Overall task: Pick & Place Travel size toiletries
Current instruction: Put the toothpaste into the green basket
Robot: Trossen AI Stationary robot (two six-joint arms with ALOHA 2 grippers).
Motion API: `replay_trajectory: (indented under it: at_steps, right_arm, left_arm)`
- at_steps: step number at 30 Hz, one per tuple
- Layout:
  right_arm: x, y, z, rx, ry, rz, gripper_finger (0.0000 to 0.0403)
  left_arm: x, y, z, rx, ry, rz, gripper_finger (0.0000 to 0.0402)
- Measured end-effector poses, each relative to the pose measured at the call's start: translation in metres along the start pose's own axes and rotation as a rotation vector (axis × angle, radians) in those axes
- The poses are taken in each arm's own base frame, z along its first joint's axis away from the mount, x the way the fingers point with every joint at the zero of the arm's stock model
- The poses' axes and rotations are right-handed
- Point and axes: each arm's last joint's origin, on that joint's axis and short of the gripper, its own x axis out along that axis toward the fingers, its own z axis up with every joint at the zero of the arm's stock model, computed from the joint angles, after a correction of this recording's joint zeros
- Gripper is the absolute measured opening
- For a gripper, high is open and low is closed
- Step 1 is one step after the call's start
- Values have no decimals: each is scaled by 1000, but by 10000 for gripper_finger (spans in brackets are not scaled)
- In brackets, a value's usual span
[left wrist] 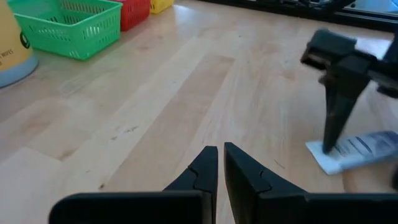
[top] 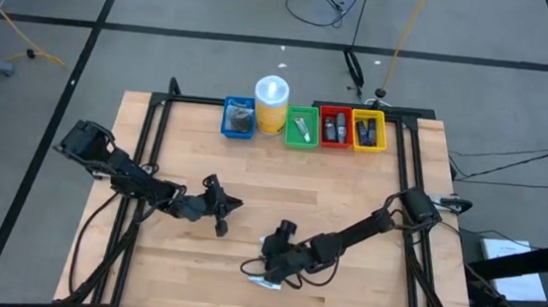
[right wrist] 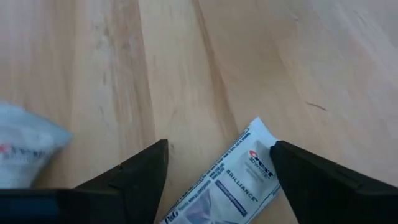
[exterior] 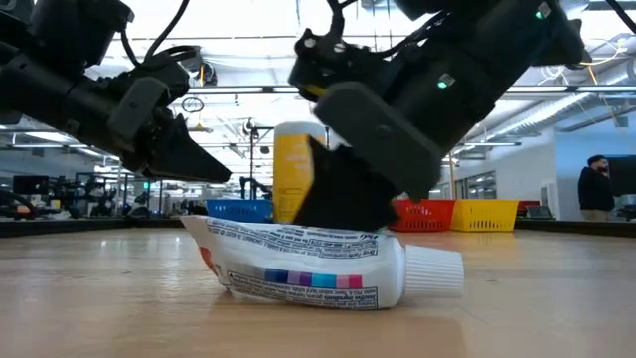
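Pale wooden planks made up the desk (top: 350, 195), smooth and lightly grained, with a dark metal frame along its edges. Near the front edge the right pincer (right wrist: 214, 163) hung low over a toothpaste tube (right wrist: 227, 180), its two dark fingers spread apart on either side of the crimped flat end, not clamped on it. That tube (exterior: 318, 264) was soft white-silver plastic with printed lettering, a coloured stripe and a white ribbed cap, and it lay flat on the wood. A second white item showed at the edge of the right wrist view, by its printed end another toothpaste tube.

Just to the left, well clear of the tube, the left pincer (left wrist: 219, 163) hovered above bare wood with its tips pressed nearly together and nothing between them.

Along the far edge stood a row of small latticed plastic bins. The blue bin (top: 238, 118) held something dark grey. The green bin (top: 302, 126) held a thin pale tube. The red bin (top: 334, 127) and the yellow bin (top: 368, 130) each held dark oblong containers. A yellow cylinder (top: 271, 104) with a white lid stood between the blue and green bins.

A person (exterior: 596, 189) stood far off in the room.
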Motion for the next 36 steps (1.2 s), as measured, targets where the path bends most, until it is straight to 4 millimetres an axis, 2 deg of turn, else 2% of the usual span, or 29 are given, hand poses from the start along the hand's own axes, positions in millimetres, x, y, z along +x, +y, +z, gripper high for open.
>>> replay_trajectory:
  at_steps: [6, 11, 15, 20, 24, 30, 36]
  right_arm:
    - [-17, -5, 3, -18, 28, -59, 259]
    - [-33, 0, -1, 42, 10, -101, 251]
    - [-34, 2, -12, 139, 23, -92, 251]
    - [-25, 0, -31, 155, 8, -57, 238]
    - [-20, -7, -45, 129, -35, -42, 201]
    - [-15, -17, -58, 80, -118, -49, 122]
    - [-20, -29, -43, 28, -173, -49, 56]
  left_arm:
    - [0, 0, 0, 0, 0, 0, 26]
    - [0, 0, 0, 0, 1, 0, 26]
    - [0, 0, 0, -8, 2, 1, 26]
    - [0, 1, -1, -3, 13, 5, 26]
    - [0, 1, -2, -11, 15, 6, 26]
    - [0, 1, -2, -13, 18, 8, 26]
    - [0, 1, -2, -16, 18, 8, 26]
